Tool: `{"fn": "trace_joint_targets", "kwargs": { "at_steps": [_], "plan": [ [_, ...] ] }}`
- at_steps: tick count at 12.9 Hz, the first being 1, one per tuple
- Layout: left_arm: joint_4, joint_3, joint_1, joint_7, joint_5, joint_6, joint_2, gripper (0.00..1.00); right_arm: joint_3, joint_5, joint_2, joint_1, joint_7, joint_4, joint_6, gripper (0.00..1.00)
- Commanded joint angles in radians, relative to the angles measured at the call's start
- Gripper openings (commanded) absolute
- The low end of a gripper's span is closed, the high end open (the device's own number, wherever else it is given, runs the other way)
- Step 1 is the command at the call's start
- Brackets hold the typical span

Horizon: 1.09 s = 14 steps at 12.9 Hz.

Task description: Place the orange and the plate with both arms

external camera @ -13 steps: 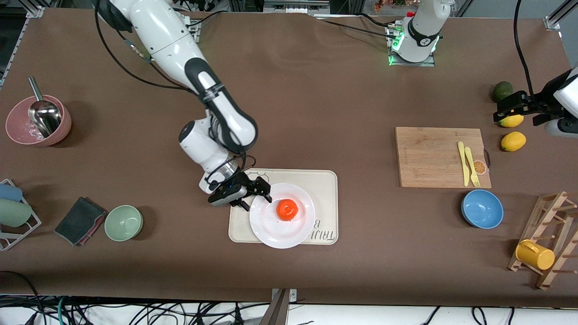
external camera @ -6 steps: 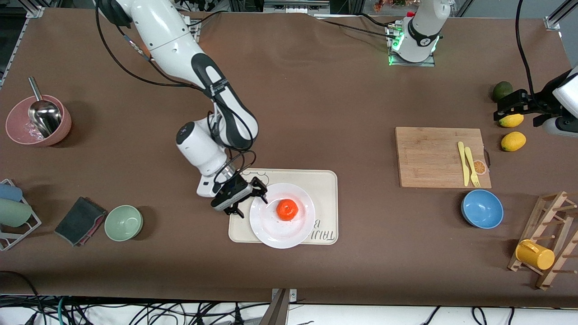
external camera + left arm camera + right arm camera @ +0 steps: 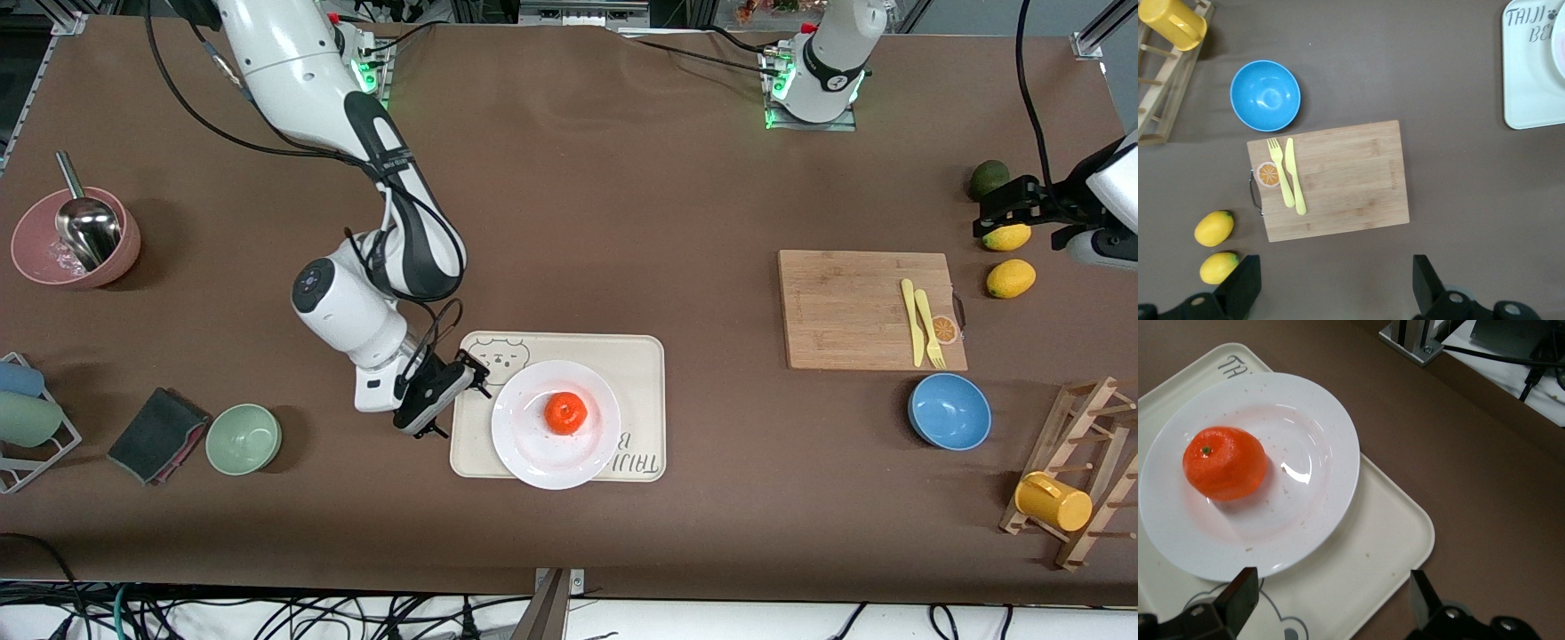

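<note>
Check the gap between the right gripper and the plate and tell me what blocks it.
Nothing visible blocks it. The right gripper, open, sits at the tray's edge beside the plate, with only bare tray between them. The orange lies on the plate.

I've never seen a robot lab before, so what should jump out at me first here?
Probably the bright orange sitting on the white plate, which rests on a cream tray mid-table. The right gripper hangs open over the tray's edge beside the plate, while the left gripper waits open above a lemon.
</note>
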Motion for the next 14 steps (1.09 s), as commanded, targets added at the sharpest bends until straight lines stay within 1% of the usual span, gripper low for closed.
{"fn": "trace_joint_targets", "kwargs": {
  "at_steps": [1,3,4,5,7,8,9,10,11,12,13,14],
  "plan": [
    [0.021,-0.002,-0.010,0.023,0.042,-0.015,0.009,1.00,-0.074,-0.103,-0.082,0.005,0.001,-0.005,-0.238,1.00],
    [0.022,-0.002,-0.010,0.023,0.039,-0.015,0.011,1.00,-0.136,-0.125,-0.141,0.008,0.067,-0.005,-0.453,1.00],
    [0.022,-0.002,-0.010,0.023,0.037,-0.015,0.011,1.00,-0.159,-0.154,-0.167,0.008,0.137,-0.005,-0.553,1.00],
    [0.024,-0.002,-0.010,0.023,0.037,-0.015,0.011,1.00,-0.169,-0.216,-0.193,0.008,0.229,0.004,-0.639,1.00],
    [0.024,-0.002,-0.010,0.023,0.036,-0.015,0.011,1.00,-0.164,-0.360,-0.213,0.010,0.421,0.072,-0.809,1.00],
    [0.024,-0.002,-0.010,0.023,0.034,-0.015,0.011,1.00,-0.164,-0.409,-0.215,0.015,0.510,0.104,-0.875,1.00],
    [0.024,-0.002,-0.010,0.023,0.033,-0.015,0.011,1.00,-0.169,-0.495,-0.218,0.036,0.599,0.112,-0.917,1.00],
    [0.024,-0.002,-0.010,0.023,0.032,-0.015,0.011,1.00,-0.161,-0.596,-0.234,0.053,0.665,0.112,-0.934,1.00],
    [0.024,-0.002,-0.010,0.023,0.032,-0.015,0.011,1.00,-0.167,-0.678,-0.242,0.089,0.755,0.110,-0.955,1.00],
    [0.024,-0.002,-0.010,0.023,0.032,-0.015,0.011,1.00,-0.169,-0.704,-0.263,0.100,0.847,0.112,-0.995,1.00],
    [0.024,-0.002,-0.010,0.023,0.032,-0.015,0.011,1.00,-0.166,-0.711,-0.277,0.097,0.901,0.112,-1.014,1.00],
    [0.024,-0.002,-0.010,0.023,0.032,-0.015,0.011,1.00,-0.155,-0.695,-0.338,0.056,0.893,0.100,-1.003,1.00]
  ]
}}
